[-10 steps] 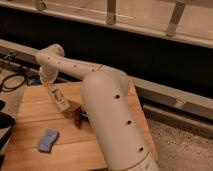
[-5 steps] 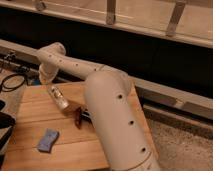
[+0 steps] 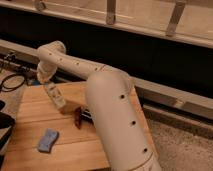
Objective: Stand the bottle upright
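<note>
My gripper hangs from the white arm's wrist, low over the back left part of the wooden table. A pale cream elongated shape, tilted, sits right at the gripper. It may be the bottle, but I cannot separate it from the gripper. I cannot tell whether it rests on the wood or is held.
A dark red and black object lies on the table just right of the gripper. A blue sponge lies near the front left. A black object is at the left edge, with cables behind. My large arm link covers the table's right side.
The gripper and the pale shape at it have shifted slightly to the left. The sponge and the dark red object have not moved.
</note>
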Motion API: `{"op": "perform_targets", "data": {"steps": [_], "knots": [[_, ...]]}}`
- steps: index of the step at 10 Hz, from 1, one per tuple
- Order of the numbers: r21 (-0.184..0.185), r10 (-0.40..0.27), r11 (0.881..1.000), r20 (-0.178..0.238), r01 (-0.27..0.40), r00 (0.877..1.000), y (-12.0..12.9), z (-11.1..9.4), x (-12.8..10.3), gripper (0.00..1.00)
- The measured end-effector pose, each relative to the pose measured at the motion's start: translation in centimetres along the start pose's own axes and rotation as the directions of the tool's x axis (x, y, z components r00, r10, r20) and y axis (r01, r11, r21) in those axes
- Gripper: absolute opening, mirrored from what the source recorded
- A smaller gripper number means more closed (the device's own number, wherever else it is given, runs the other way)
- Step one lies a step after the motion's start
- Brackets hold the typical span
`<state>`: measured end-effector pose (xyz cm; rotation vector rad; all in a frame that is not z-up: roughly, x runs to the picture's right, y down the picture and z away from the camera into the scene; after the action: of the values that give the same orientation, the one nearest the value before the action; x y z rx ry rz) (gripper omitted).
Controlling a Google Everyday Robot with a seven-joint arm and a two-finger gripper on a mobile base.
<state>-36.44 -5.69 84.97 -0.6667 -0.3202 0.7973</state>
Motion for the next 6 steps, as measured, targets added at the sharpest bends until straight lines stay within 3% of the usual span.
{"op": "perform_targets", "data": {"steps": [3, 6], "knots": [[-0.025, -0.034, 0.999, 0.016, 0.034, 0.999, 0.5, 1.1, -1.9, 0.01], [-0.023, -0.05, 0.998, 0.033, 0.051, 0.998, 0.0, 0.8, -1.9, 0.01]]}}
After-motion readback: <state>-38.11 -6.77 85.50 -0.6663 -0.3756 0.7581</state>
